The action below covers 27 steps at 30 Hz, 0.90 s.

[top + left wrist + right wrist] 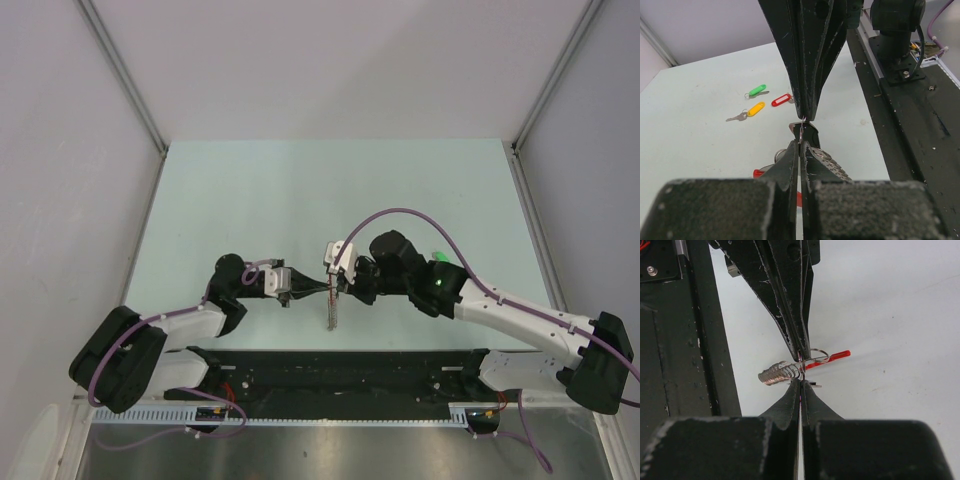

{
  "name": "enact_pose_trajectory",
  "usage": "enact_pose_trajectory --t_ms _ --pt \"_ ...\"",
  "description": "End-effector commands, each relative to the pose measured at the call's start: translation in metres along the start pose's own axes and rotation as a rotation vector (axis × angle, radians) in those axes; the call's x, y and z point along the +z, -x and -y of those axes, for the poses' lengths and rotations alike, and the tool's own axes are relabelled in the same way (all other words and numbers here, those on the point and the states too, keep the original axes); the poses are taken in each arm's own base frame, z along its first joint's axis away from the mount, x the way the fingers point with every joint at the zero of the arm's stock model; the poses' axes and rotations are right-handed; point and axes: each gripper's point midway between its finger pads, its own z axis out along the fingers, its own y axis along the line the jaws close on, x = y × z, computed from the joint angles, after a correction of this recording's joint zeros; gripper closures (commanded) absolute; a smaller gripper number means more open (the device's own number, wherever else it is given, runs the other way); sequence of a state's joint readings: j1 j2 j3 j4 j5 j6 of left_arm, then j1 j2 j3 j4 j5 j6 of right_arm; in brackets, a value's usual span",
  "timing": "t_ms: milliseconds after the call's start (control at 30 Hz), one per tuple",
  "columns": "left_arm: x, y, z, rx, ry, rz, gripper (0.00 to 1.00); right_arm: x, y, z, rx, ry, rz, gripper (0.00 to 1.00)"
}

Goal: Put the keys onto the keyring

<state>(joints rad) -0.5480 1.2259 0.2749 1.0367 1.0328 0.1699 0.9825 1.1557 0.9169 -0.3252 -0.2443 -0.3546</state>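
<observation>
My left gripper (pixel 318 291) and right gripper (pixel 336 288) meet tip to tip near the table's front, both shut. The keyring (pixel 333 312) hangs between them: its row of metal rings (pixel 777 374) and red arc (pixel 832 357) show in the right wrist view, with the left gripper (pixel 801 359) pinching its wire. The right gripper (pixel 801 381) is shut on a thin ring of the black key (pixel 805 132), whose head sits just below the right gripper (pixel 805 117) in the left wrist view. Green (pixel 758 90), red (pixel 781 100) and yellow (pixel 756 108) keys lie on the table.
The black base rail (pixel 340 368) runs along the near edge just in front of the grippers. Grey walls close in the pale green table (pixel 330 190) at the left, right and back.
</observation>
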Motion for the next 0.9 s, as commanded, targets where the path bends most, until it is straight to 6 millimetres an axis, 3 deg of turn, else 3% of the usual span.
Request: enact_pose_trajectory --t_ms 0,867 --pt "0.0087 0.0225 -0.0002 0.1 -0.048 0.054 1.0 -0.0007 0.0349 0.0043 -0.035 -0.006 0.095 1.0" --pt "0.0147 0.0237 0.0054 0.099 -0.079 0.051 1.0 0.0027 0.0372 0.002 -0.035 0.01 0.105 1.0"
